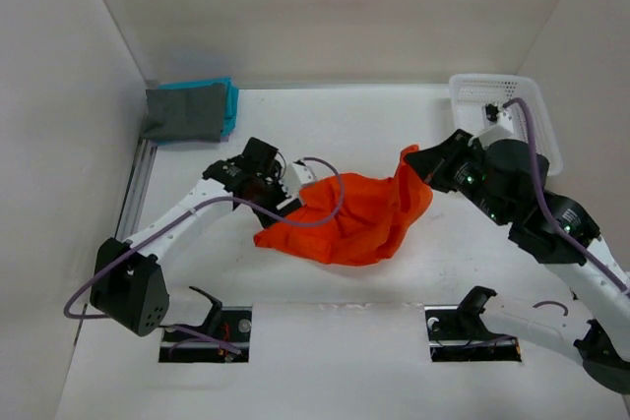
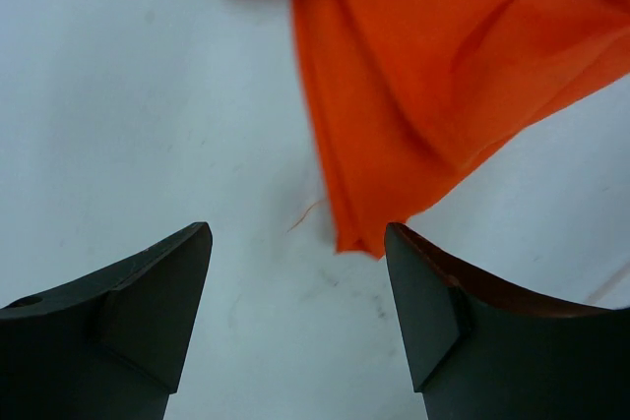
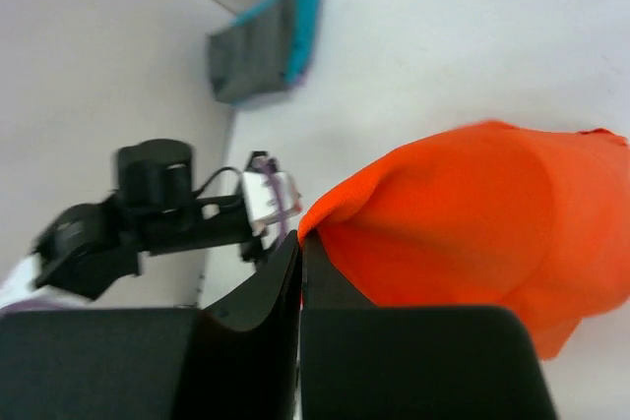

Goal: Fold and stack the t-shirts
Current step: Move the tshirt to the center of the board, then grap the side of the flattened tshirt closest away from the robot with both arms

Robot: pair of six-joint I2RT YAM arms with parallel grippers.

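On white tabletop (image 1: 345,115), mid-scene: bright orange soft cloth t-shirt (image 1: 359,218), crumpled in loose folds, far right edge raised off the surface. In far left corner: folded dark grey t-shirt (image 1: 182,113) stacked on a teal t-shirt (image 1: 230,110). Right gripper (image 3: 300,243) pinched tight on that raised orange edge. Left gripper (image 2: 295,233) spread wide and empty, just beside a left corner of the cloth. Probably light, limp, quick to sag and slip. Best taken at corners or shoulder seams and drawn taut between both grippers.

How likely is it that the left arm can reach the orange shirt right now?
Probably yes: the left end effector is open just short of the orange shirt's edge, with only table between.
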